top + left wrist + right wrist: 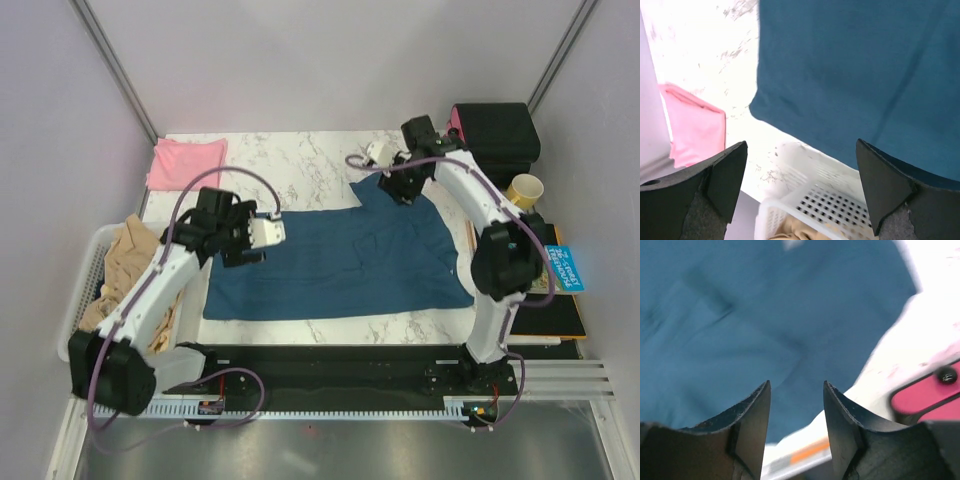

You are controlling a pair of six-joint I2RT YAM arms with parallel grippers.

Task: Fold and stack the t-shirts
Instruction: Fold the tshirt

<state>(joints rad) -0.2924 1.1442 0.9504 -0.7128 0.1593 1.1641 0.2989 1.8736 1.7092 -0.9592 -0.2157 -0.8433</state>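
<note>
One teal t-shirt [340, 260] flat, long axis left-right | pink t-shirt [186, 160] far-left corner

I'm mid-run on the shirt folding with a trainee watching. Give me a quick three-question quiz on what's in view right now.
1. True or false: the teal t-shirt is stacked on the pink t-shirt.
2. What lies in the white basket? A) tan cloth B) a yellow cup C) a blue book
3. Fill in: the left gripper and right gripper both have their jaws ____, holding nothing.
Key: 1 false, the two shirts lie apart; 2 A; 3 open.
</note>
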